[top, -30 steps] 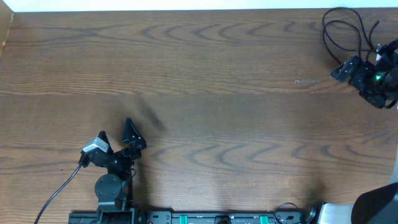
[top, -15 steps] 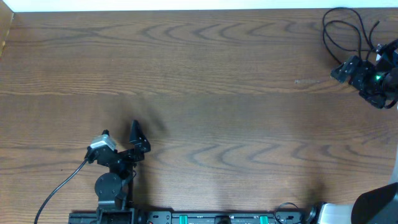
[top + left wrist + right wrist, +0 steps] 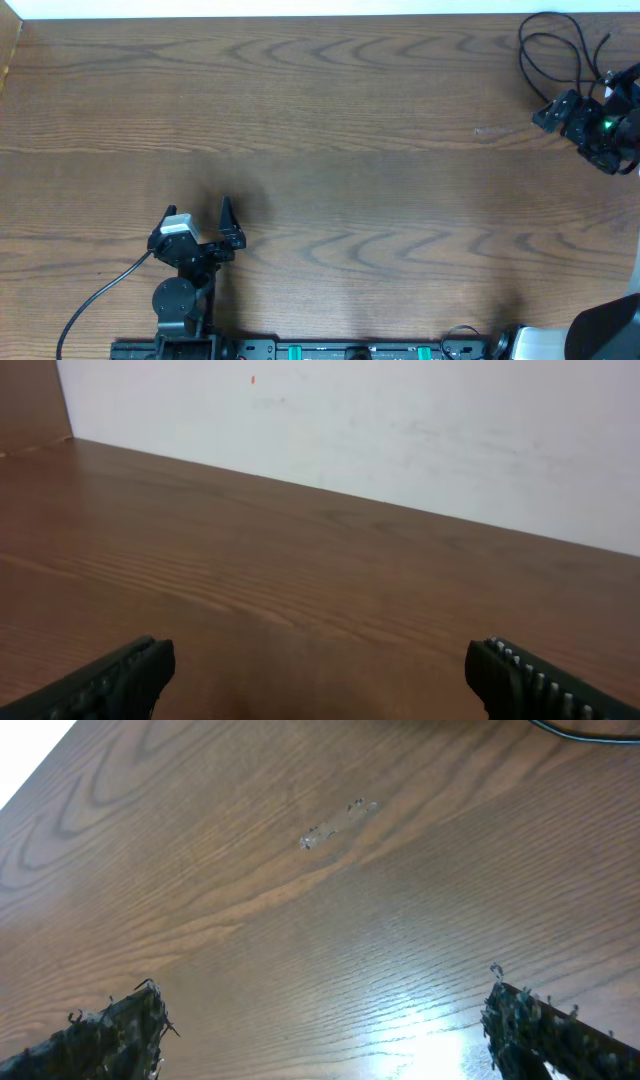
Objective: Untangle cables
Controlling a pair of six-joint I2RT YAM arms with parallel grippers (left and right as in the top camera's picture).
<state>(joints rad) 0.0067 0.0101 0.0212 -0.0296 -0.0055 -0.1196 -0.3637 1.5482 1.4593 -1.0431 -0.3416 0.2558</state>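
Observation:
Thin black cable loops lie on the wooden table at the far right corner. An arc of black cable also shows at the top edge of the right wrist view. I cannot tell whether these loops join the arm's own wiring. No white cable is in view. My right gripper sits just below the loops, open and empty, with bare wood between its fingers. My left gripper is near the front left edge, open and empty over bare wood.
A thick black wire runs from the left arm to the front left edge. A small pale scuff marks the table left of the right gripper; it also shows in the right wrist view. A white wall stands behind the table.
My left gripper has turned a little. The right gripper and the black loops have not moved.

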